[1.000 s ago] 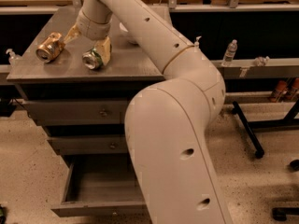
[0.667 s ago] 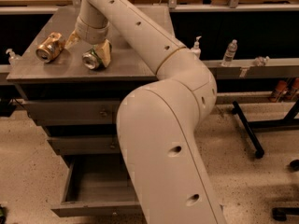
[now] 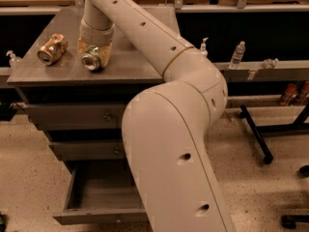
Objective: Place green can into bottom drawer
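Your pincer: upper left of frame, low over the table, its 2 fingers closing on either side of the green can, which lies on its side. 1 gold can: just left, apart. The bottom drawer: lower left, open.

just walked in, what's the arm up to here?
The arm reaches over the cabinet top, with its gripper down at the green can. That can lies on its side on the top, next to a gold can. The bottom drawer is pulled open below. The green can is not in the drawer yet.
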`<state>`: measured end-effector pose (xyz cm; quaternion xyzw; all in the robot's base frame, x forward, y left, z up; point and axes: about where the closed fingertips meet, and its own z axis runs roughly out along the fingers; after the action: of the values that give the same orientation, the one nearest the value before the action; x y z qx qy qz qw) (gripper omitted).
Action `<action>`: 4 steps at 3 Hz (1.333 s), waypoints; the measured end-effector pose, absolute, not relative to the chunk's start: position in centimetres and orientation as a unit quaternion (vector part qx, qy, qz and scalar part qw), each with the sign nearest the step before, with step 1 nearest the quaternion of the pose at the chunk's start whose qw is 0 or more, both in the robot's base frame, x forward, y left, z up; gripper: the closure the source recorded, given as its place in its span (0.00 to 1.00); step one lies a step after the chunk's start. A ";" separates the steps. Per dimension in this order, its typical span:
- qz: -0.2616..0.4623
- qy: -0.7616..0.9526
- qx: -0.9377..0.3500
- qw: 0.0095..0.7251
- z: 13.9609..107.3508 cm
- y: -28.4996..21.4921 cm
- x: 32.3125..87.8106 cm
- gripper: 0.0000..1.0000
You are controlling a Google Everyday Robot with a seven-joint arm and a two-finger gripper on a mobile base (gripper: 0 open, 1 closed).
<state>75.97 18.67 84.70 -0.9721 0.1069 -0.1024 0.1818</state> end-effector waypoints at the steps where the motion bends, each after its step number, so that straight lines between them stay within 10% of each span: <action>1: -0.100 0.103 -0.970 0.195 87.7 16.9 74.9 0.89; 4: -0.086 0.158 -0.925 0.334 95.6 8.6 68.0 1.00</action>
<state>67.97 8.62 95.64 -0.9253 0.1578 -0.0864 0.3337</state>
